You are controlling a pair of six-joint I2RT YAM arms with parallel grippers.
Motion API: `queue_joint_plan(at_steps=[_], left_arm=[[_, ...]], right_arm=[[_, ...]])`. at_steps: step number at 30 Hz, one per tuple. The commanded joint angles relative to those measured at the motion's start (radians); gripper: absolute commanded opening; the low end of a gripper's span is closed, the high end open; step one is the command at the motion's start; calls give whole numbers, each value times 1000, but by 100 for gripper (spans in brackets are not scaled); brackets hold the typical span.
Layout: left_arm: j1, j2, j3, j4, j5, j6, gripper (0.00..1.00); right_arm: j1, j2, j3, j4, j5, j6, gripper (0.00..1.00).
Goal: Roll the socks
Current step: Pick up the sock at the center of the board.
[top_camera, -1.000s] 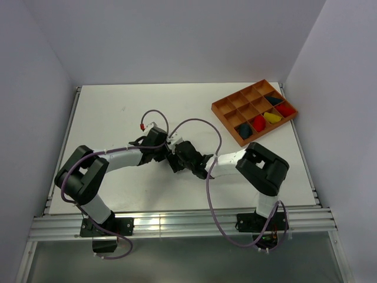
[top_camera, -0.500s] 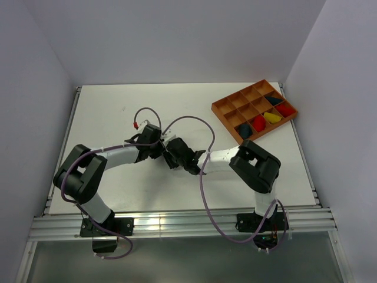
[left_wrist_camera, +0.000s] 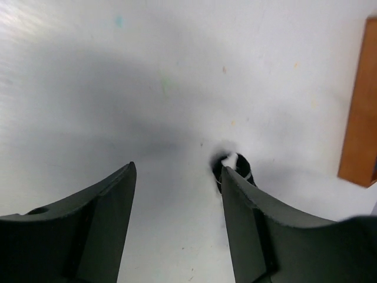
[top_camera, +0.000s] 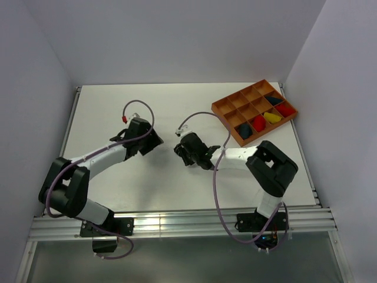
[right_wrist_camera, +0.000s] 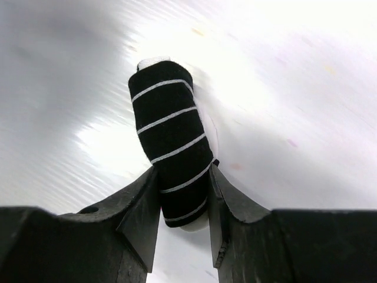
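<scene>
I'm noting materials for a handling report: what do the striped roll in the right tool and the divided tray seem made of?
Striped sock in the right tool: soft knit fabric, matte black with thin white stripes, squeezed in the grip. Divided tray: rigid, matte orange-brown, perhaps plastic or wood; too small to tell.

Striped sock (right_wrist_camera: 171, 147) lower end hidden between fingers (right_wrist_camera: 139, 219); tray (left_wrist_camera: 360, 100) cut by edge.

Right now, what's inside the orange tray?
Five bundles: near navy, near red, yellow, far navy, far red. Other compartments of the tray look empty; compartment walls hide the bundles' undersides.
</scene>
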State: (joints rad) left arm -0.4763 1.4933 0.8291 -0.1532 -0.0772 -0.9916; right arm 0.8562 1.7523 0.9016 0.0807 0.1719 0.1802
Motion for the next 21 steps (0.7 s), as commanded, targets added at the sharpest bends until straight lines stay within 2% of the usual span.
queue_joint_plan(at_steps=[1, 6, 13, 16, 21], left_arm=[[66, -67, 54, -40, -6, 45, 65], [134, -159, 65, -75, 0, 68, 65], [229, -368, 113, -157, -41, 152, 65], [272, -453, 133, -189, -61, 205, 68], [312, -567, 140, -215, -166, 292, 79]], right_arm=[[-48, -66, -69, -119, 35, 33, 0], [-92, -186, -93, -121, 34, 53, 0], [-213, -338, -23, -168, 116, 84, 0], [-281, -367, 20, -180, 146, 65, 0], [-409, -321, 144, -229, 227, 47, 0]])
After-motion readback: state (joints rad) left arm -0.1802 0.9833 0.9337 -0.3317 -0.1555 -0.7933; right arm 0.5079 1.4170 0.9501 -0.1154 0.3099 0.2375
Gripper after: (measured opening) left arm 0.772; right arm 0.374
